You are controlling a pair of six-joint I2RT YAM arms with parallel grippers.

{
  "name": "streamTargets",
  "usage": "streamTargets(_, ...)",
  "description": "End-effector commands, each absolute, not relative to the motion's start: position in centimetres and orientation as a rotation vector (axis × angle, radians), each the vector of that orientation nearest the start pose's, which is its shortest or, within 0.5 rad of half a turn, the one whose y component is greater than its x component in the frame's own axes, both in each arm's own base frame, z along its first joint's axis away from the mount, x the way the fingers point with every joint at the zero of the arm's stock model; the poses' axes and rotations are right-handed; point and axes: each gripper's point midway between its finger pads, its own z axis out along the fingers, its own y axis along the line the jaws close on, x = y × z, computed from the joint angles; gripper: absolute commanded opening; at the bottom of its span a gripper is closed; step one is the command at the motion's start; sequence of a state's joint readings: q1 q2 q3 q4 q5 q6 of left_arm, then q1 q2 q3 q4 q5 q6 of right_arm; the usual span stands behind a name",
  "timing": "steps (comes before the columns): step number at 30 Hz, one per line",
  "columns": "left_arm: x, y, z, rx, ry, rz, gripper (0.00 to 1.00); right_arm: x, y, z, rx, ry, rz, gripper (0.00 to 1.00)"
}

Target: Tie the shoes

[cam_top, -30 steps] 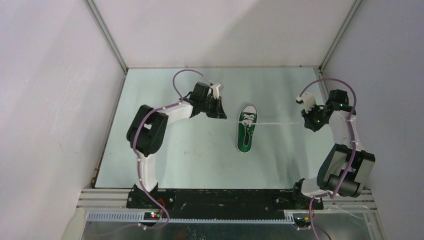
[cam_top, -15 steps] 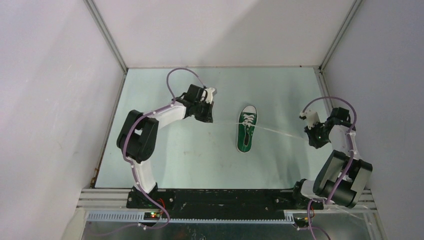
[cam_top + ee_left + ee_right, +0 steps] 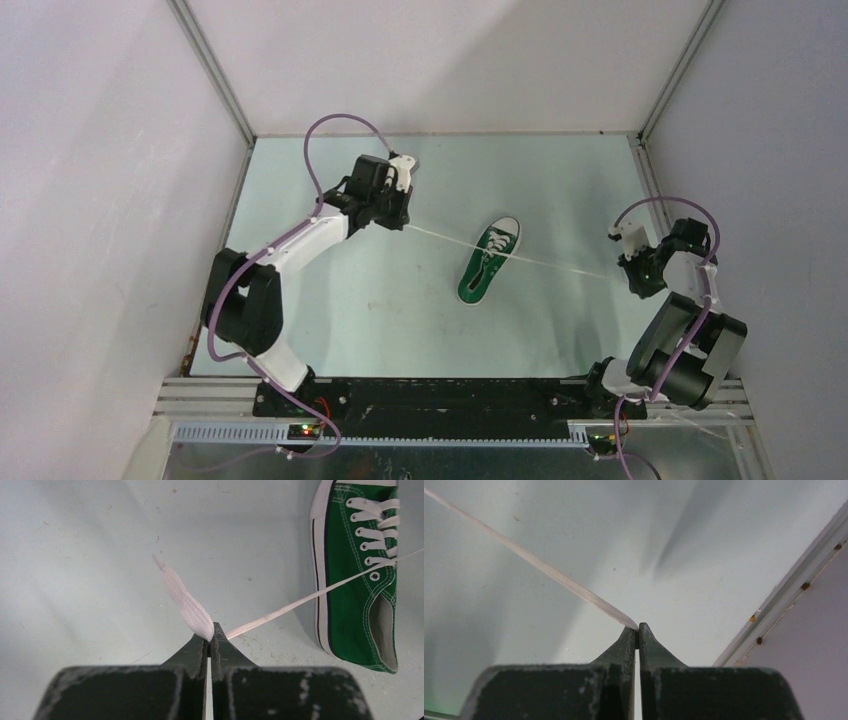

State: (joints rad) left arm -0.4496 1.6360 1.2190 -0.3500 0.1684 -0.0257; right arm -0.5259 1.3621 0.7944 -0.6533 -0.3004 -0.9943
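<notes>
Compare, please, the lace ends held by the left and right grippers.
The left lace end leaves a flat tail beyond the left gripper; the right lace end shows no tail past the right gripper. The left one angles toward the far side, the right one toward the near side. Both run taut from the shoe into shut jaws.

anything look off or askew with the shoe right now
The green sneaker lies diagonally on the table, toe toward the far right, not square to its edges. Its two white laces are stretched taut sideways, one pinched in the left gripper, one in the right gripper. No damage shows.
</notes>
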Motion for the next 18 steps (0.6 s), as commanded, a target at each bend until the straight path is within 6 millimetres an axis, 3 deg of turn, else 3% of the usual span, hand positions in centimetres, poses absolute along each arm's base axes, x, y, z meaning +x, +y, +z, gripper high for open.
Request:
streamTargets(1, 38.7, -19.3, 15.7, 0.57, 2.218, -0.297, 0.0, 24.2, -15.2, 4.2, -0.607, 2.636, -0.171, 0.0)
streamTargets(4, 38.6, -18.8, 14.3, 0.576, 2.251, -0.268, 0.0, 24.3, -15.2, 4.1, -0.603, 2.638, -0.152, 0.0)
streamTargets(6, 38.1, -18.9, 12.4, 0.583, 2.305, -0.292, 0.0, 24.3, -13.4, 4.3, -0.649, 2.615, -0.037, 0.0)
streamTargets(7, 38.0, -19.4, 11.8, 0.579, 2.32, -0.333, 0.0, 24.8, -11.8, 4.7, -0.723, 2.565, 0.022, 0.0)
streamTargets(9, 36.8, -22.3, 11.4, 0.613, 2.325, -0.55, 0.0, 23.8, -7.8, 5.2, -0.874, 2.515, 0.194, 0.0)
streamTargets(12, 36.1, -25.4, 10.5, 0.635, 2.322, -0.712, 0.0, 23.3, -2.1, 6.1, -1.134, 2.389, 0.341, 0.0)
streamTargets(14, 35.6, -27.0, 9.4, 0.646, 2.331, -0.777, 0.0, 22.9, 0.6, 6.2, -1.271, 2.338, 0.389, 0.0)
streamTargets(18, 34.2, -30.4, 7.9, 0.713, 2.317, -0.946, 0.0, 24.6, 4.8, 5.2, -1.434, 2.272, 0.397, 0.0)
